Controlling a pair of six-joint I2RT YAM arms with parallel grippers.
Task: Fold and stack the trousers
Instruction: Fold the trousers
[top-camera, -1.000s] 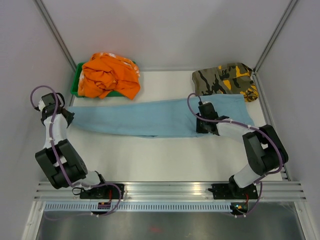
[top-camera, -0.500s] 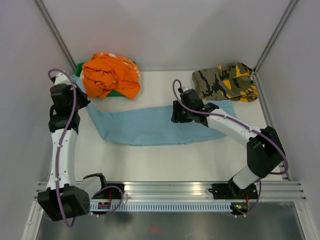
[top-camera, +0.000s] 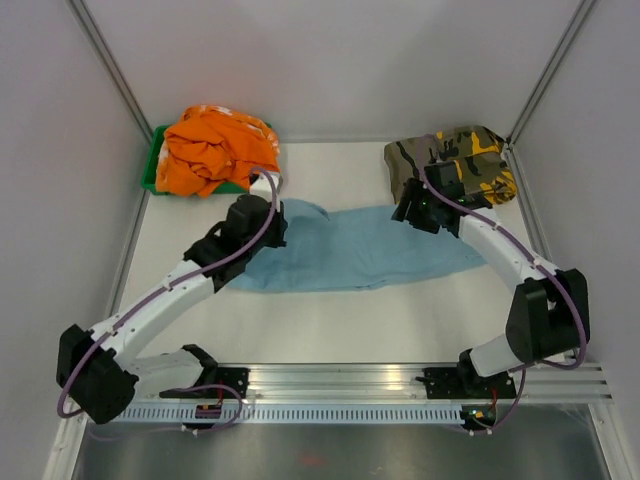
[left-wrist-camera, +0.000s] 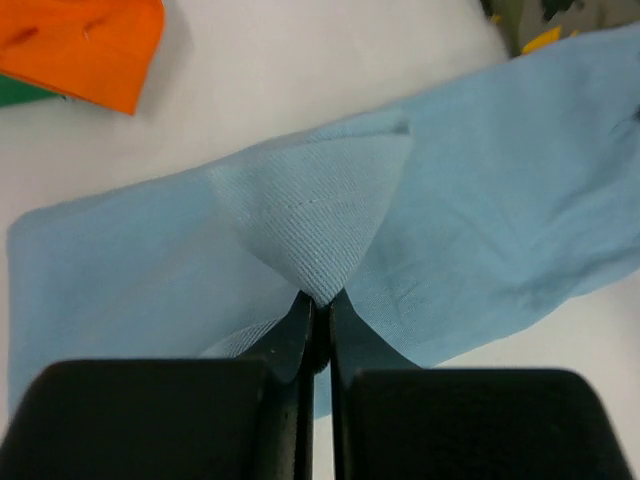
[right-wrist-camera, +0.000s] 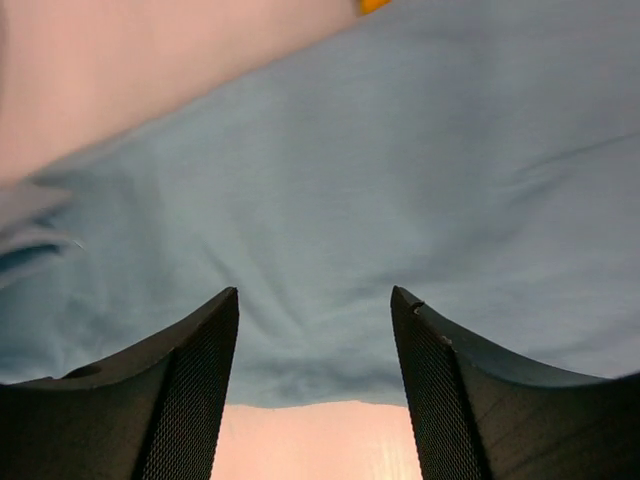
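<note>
The light blue trousers lie across the middle of the white table, with their left end lifted and drawn in toward the centre. My left gripper is shut on that end. In the left wrist view its jaws pinch a raised peak of blue cloth. My right gripper hovers over the right part of the trousers, beside the camouflage garment. In the right wrist view it stands open with nothing between its fingers and only blue cloth below.
An orange garment is heaped on a green bin at the back left. A camouflage garment lies at the back right, touching the trousers' far edge. Grey walls close the table on three sides.
My left gripper has swept right from the table's left edge, dragging the trousers' left end toward the middle. My right gripper has opened, let go of the cloth and moved back toward the camouflage garment.
</note>
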